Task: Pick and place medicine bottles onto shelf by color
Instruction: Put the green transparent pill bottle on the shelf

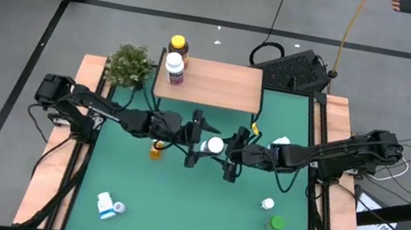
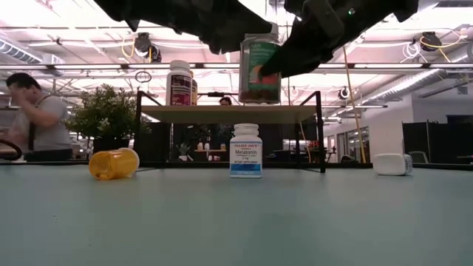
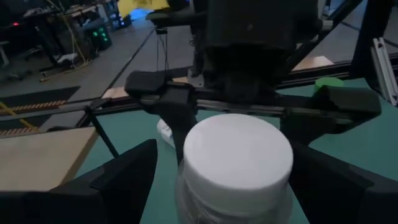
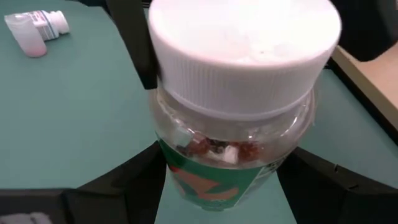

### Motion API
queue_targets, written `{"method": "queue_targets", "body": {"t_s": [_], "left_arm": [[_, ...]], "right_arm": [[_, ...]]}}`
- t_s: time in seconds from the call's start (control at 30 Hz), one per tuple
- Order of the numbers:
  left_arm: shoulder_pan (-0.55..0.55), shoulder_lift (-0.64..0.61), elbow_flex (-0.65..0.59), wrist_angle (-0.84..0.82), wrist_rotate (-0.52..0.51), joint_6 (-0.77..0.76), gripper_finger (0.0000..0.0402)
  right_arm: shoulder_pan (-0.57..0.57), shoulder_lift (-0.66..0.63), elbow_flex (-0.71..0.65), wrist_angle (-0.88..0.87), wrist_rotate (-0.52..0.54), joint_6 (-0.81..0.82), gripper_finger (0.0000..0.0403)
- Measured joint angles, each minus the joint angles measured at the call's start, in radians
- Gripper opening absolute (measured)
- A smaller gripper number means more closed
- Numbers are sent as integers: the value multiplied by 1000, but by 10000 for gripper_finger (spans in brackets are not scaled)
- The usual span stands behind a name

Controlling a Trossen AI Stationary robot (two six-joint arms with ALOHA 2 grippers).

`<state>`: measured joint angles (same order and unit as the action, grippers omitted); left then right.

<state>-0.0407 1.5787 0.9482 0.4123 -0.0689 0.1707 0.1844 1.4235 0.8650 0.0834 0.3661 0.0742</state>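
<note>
While a white-capped jar [image 1: 215, 145] is held in the air above the middle of the table [image 1: 173, 210], both grippers are crowded around it, and that is where trouble is judged likeliest. From the left, the left gripper [image 1: 194, 140] is seen with its fingers spread, the jar between them but apparently not clamped. The right gripper [image 1: 233, 155] is closed on the jar; its fingers flank the clear body and green label in the right wrist view. If the right fingers are opened before the left ones close, the jar could be dropped onto the white bottle [image 2: 245, 151] standing below it. Contact between the two grippers is also a risk, since they are nearly touching.

An orange bottle [image 1: 156, 151] lies on its side just under the left arm and could be knocked by it. Two bottles [image 1: 175, 60] already stand at the left end of the shelf [image 1: 219, 85], so a careless approach could topple them. Near the front edge, left, two more bottles [image 1: 108, 205] lie flat; toward the right edge a white one [image 1: 268, 203] and a green-capped one [image 1: 277, 223] wait.
</note>
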Motion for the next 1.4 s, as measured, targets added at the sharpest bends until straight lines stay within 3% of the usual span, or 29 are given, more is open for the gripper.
{"method": "queue_targets", "body": {"t_s": [0.27, 0.47, 0.63, 0.83, 1.1, 1.4], "left_arm": [[-1, 0, 0, 4, 2, 4, 232], [-1, -1, 0, 5, 2, 8, 231], [7, -32, 0, -23, -3, -1, 251], [51, -141, -1, -189, -35, 0, 231], [152, -354, -1, -398, -65, 4, 235], [301, -500, 0, -614, -71, -12, 234]], "right_arm": [[-2, -1, 0, 1, 5, -4, 265], [-9, -1, 0, -3, -1, 24, 271], [-14, -31, 0, -16, 0, 22, 313], [-12, -161, -2, -99, -8, 48, 359], [-5, -324, -75, -169, -4, 124, 363], [-8, -365, -131, -105, 0, 124, 363]]}}
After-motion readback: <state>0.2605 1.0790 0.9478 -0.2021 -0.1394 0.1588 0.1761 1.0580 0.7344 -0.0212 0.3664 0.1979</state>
